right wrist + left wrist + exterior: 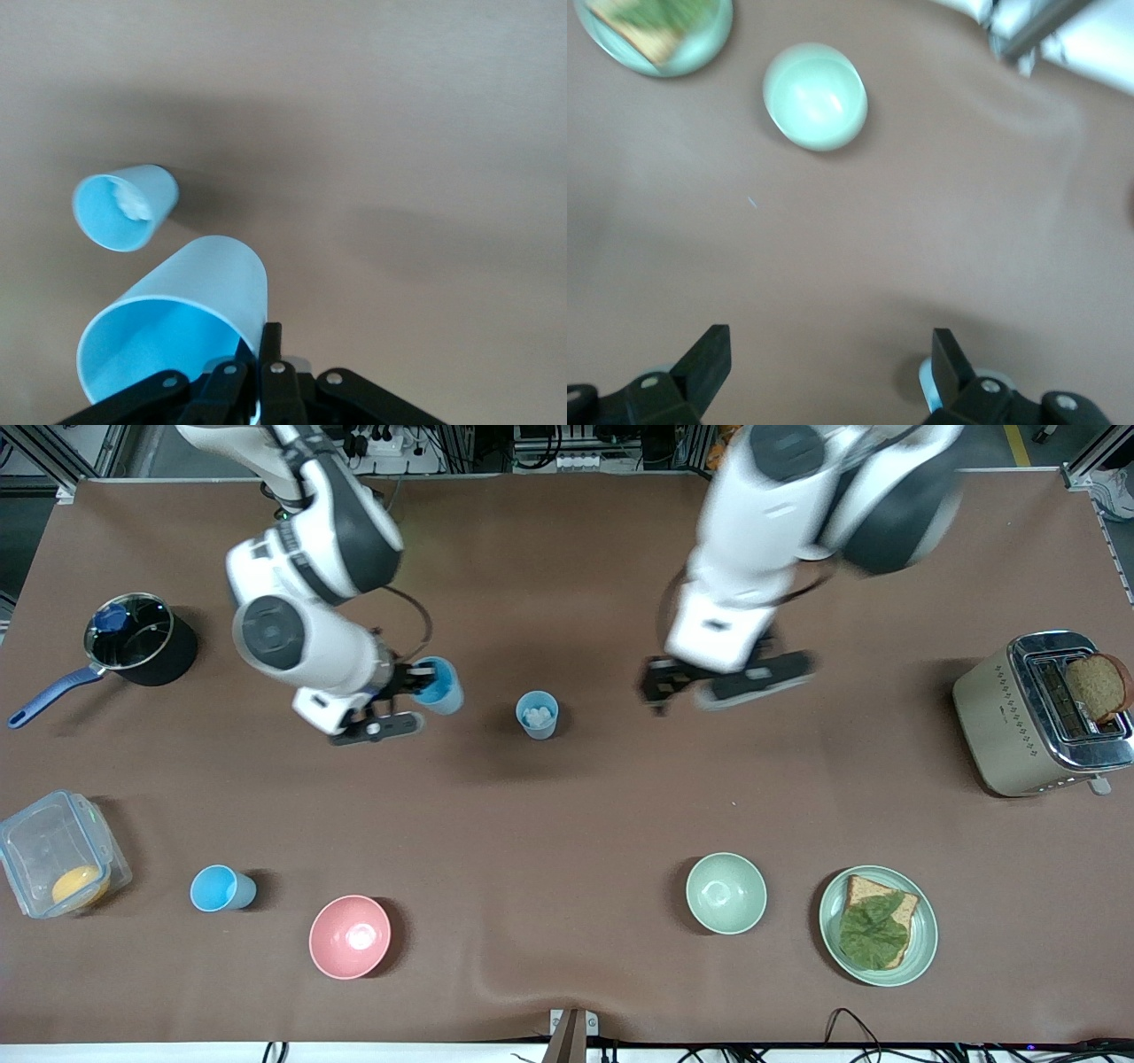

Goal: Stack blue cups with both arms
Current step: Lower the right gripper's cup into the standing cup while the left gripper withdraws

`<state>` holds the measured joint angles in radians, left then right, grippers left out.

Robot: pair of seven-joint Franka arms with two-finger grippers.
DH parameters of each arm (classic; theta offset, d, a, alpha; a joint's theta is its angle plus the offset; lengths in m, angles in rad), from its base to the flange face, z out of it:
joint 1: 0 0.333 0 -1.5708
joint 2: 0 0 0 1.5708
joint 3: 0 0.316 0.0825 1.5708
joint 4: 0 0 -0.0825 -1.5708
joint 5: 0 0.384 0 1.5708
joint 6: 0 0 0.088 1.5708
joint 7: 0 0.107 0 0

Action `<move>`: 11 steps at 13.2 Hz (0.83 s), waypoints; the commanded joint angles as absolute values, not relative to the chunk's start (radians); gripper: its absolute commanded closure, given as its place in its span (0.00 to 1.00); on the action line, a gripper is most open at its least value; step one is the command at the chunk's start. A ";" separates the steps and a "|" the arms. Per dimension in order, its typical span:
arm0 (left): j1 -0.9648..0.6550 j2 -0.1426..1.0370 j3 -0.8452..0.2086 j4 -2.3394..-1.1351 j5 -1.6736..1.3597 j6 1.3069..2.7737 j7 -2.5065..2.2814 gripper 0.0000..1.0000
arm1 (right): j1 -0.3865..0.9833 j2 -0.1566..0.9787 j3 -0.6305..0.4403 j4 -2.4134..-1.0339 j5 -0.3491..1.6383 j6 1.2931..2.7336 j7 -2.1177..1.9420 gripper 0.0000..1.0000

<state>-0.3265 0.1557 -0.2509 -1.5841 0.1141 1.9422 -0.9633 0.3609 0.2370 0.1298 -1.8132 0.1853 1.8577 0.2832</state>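
Observation:
My right gripper (415,684) is shut on the rim of a light-blue cup (440,685) and holds it tilted above the table; in the right wrist view one finger (268,341) is outside the cup's (186,310) wall. A second blue cup (538,714) stands upright on the table beside it, with something white inside; it also shows in the right wrist view (124,208). A third blue cup (221,888) sits near the front edge toward the right arm's end. My left gripper (657,689) is open and empty over bare table (830,363).
A pink bowl (350,936), a pale green bowl (726,893) and a plate with a sandwich (877,926) line the front. A dark pot (142,639), a clear container (58,853) and a toaster with bread (1041,713) stand at the table's ends.

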 commanded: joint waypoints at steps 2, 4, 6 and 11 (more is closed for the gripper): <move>-0.180 0.045 -0.264 -1.579 0.117 1.835 -0.760 0.00 | 0.481 0.349 0.114 -1.714 0.190 1.919 0.427 1.00; -0.120 0.034 -0.264 -1.517 0.114 1.742 -0.648 0.00 | 0.543 0.423 0.112 -1.648 0.141 1.925 0.482 1.00; -0.054 0.012 -0.265 -1.476 0.092 1.660 -0.487 0.00 | 0.574 0.449 0.109 -1.649 0.123 1.985 0.517 1.00; 0.078 -0.023 -0.230 -1.430 0.012 1.534 -0.189 0.00 | 0.601 0.480 0.107 -1.651 0.103 2.019 0.541 1.00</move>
